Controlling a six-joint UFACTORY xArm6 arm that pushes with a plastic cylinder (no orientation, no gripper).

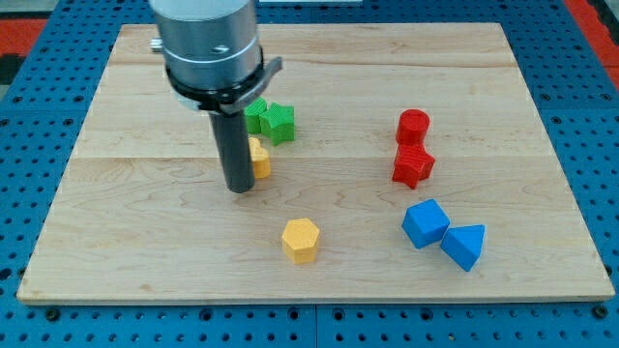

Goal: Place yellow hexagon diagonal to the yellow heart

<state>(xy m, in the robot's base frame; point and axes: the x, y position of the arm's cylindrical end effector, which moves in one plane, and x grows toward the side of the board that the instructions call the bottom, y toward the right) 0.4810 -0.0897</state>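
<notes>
A pale wooden board lies on a blue pegboard bench; that is all I see of the room from here. My tip is a bare rod with nothing to spread or pinch, and it rests on the board just left of the yellow heart, touching it or nearly so; the rod hides the heart's left part, so I cannot tell which way the heart points. The yellow hexagon sits apart from both, nearer to me and to the right of my tip, standing upright on a flat face, with no long axis I can make out. Just beyond the heart are two green blocks, touching. Far right, a red cylinder stands behind a red star-like block. Nearer, a blue cube touches a blue triangular block.
</notes>
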